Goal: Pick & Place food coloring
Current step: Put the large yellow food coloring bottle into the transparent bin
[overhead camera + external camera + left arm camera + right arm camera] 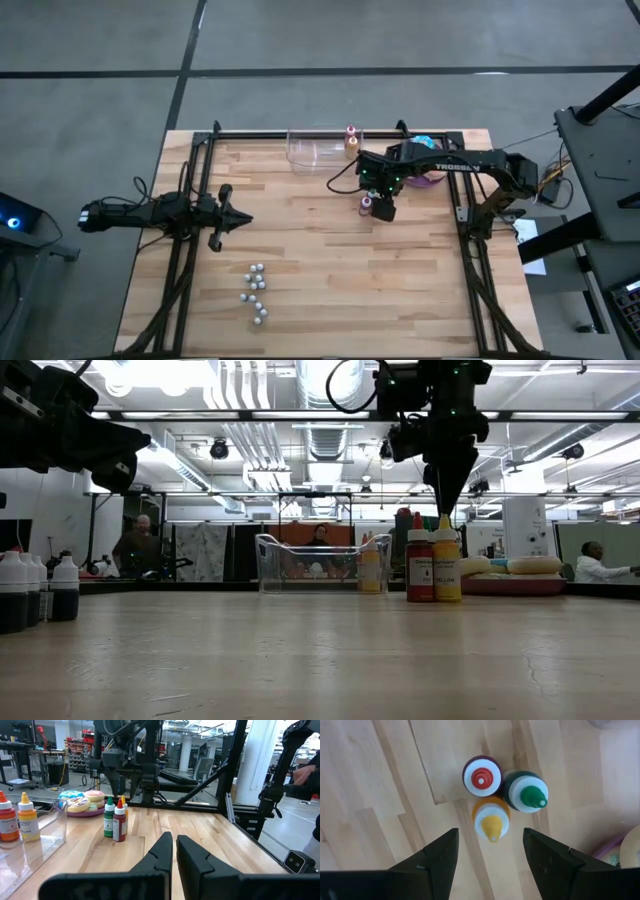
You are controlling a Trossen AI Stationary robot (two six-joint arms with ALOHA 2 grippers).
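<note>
Three small food coloring bottles stand upright in a tight cluster on the wooden table: red cap [481, 776], green cap [530, 795], yellow cap [491, 822]. In the high view the cluster [367, 203] is right of the table's centre. My right gripper [490, 835] hangs open above it, pointing down, a finger on either side of the yellow bottle [446, 565] and clear of its tip. My left gripper [174, 845] is shut and level at the table's left side [238, 218], holding nothing.
A clear container [315, 150] stands at the far edge, with two more bottles [17, 820] at its right end. A plate of frosted doughnuts [80, 802] sits beyond the cluster. Several small white-capped bottles stand near the front. Dark bottles [30, 590] show at the low view's left.
</note>
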